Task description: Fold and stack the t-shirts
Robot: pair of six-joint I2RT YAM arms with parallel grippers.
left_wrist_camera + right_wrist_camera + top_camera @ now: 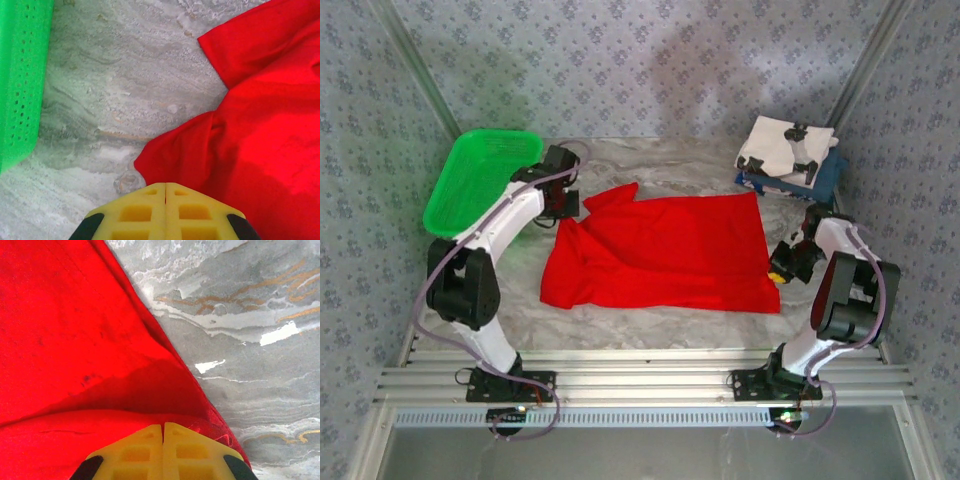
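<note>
The red t-shirt lies spread across the middle of the table, wrinkled along its left side. My left gripper is at the shirt's upper left edge. Its yellow fingers are shut, with a lobe of the red t-shirt running under the tips. Whether cloth is pinched there I cannot tell. My right gripper is at the shirt's right edge, shut and empty above the hem of the red t-shirt, which lies under the tips. A folded white t-shirt rests on a navy t-shirt at the back right.
A green mesh basket stands at the back left, its wall close to my left gripper. Patterned walls and metal posts close in the grey marbled table. Bare tabletop lies to the right of the red shirt.
</note>
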